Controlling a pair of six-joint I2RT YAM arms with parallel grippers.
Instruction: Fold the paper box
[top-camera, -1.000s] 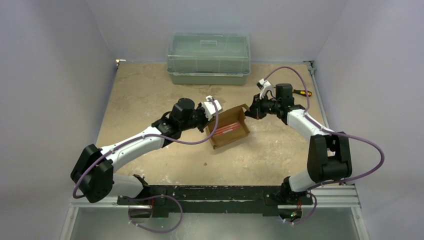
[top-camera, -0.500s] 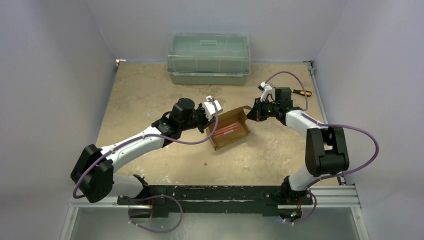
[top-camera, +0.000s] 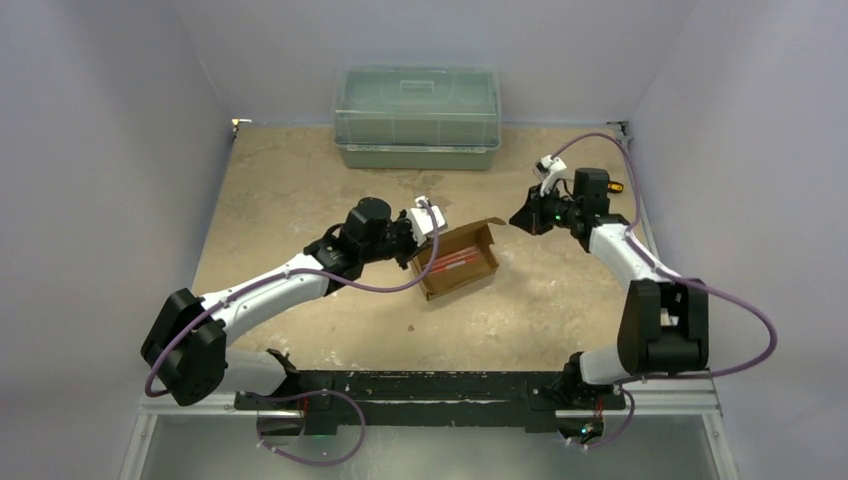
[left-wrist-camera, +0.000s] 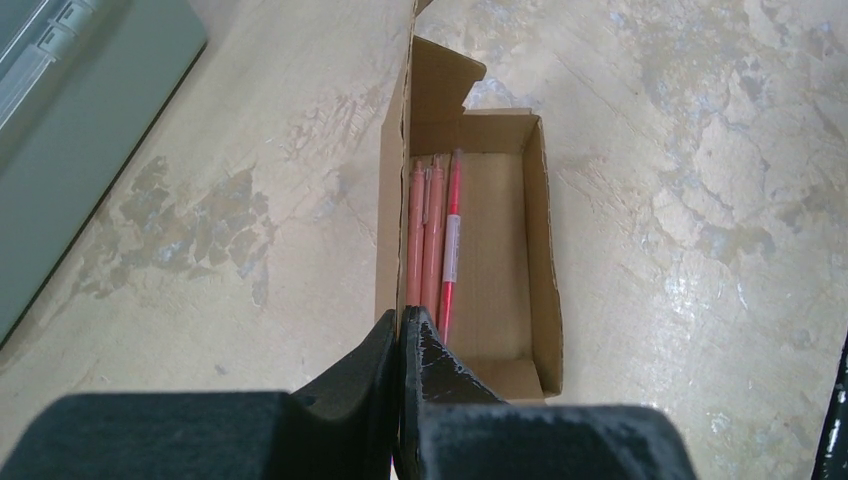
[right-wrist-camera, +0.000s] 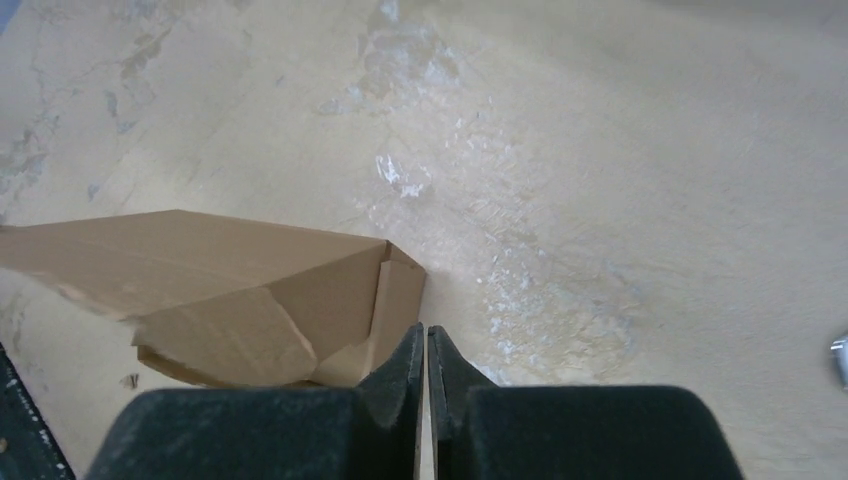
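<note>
The paper box (top-camera: 462, 259) is an open brown carton at the table's middle, with several red pens (left-wrist-camera: 434, 238) lying along its back wall. Its end flap stands up at the far right corner. My left gripper (top-camera: 416, 250) is shut on the box's long back wall, which runs in between the fingertips in the left wrist view (left-wrist-camera: 404, 322). The box's inside (left-wrist-camera: 492, 262) shows ahead of it. My right gripper (top-camera: 517, 218) is shut and empty, apart from the box on its left. In the right wrist view (right-wrist-camera: 422, 336) the box's flap (right-wrist-camera: 230, 290) lies just left of the fingertips.
A green translucent plastic bin (top-camera: 417, 118) with a lid stands at the back middle. A yellow and black screwdriver (top-camera: 613, 186) lies at the right edge, partly behind my right arm. Grey walls enclose the table on three sides.
My right gripper has drawn back to the right, away from the box's end flap. The left gripper and the box have stayed in place.
</note>
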